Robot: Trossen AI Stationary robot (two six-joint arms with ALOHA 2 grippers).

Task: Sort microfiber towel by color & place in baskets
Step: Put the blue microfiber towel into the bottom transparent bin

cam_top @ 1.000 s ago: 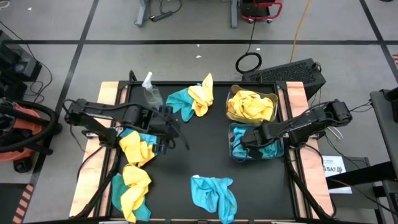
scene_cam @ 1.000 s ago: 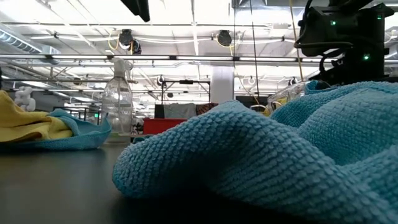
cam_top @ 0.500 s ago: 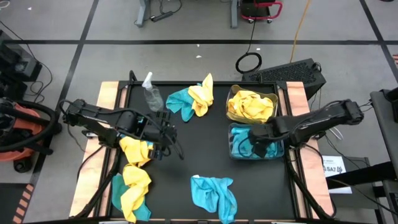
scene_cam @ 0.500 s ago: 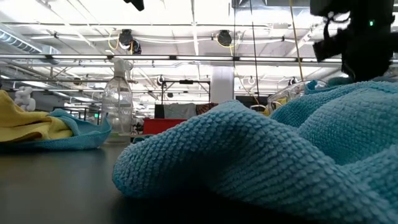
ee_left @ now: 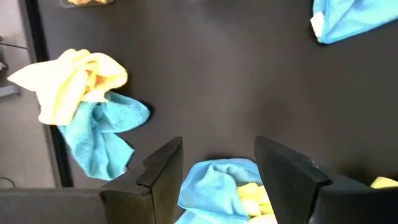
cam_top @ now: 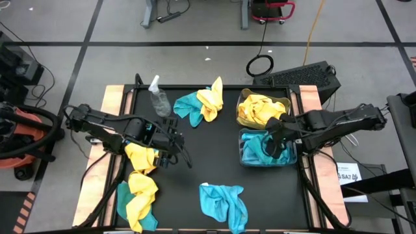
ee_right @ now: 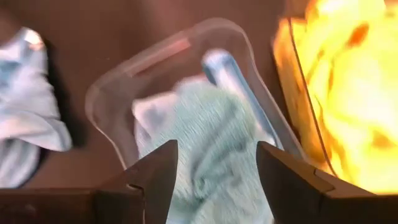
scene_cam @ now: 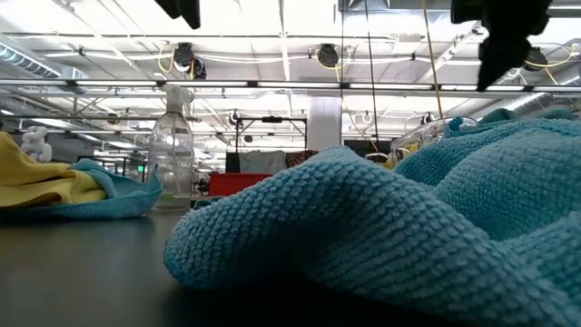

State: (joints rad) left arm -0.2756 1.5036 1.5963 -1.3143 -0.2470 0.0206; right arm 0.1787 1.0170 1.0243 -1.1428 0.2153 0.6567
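Microfiber towels lie in piles on the black table. A yellow and teal pile (cam_top: 142, 158) is at the left, with more yellow and teal (cam_top: 136, 201) nearer. Another mixed pile (cam_top: 203, 104) lies at the far middle, and a teal towel (cam_top: 224, 203) at the near middle. Two clear baskets stand at the right. The far basket (cam_top: 286, 101) holds yellow towels and the near basket (cam_top: 242, 146) holds teal towels (ee_right: 205, 143). My right gripper (cam_top: 275, 147) hangs open above the teal basket (ee_right: 112, 93). My left gripper (cam_top: 172, 153) stands open over the teal cloth (ee_left: 214, 186) of the left pile.
A clear spray bottle (cam_top: 158, 97) stands at the far left of the table, beside the far mixed pile. The middle of the black table (cam_top: 214, 153) is bare. Wooden strips (cam_top: 311, 104) run along both sides.
My right gripper has opened and let go of a teal towel, which now lies in the near basket. The gripper has risen and stayed over the basket. My left gripper has shifted slightly toward the near edge, over the left pile.
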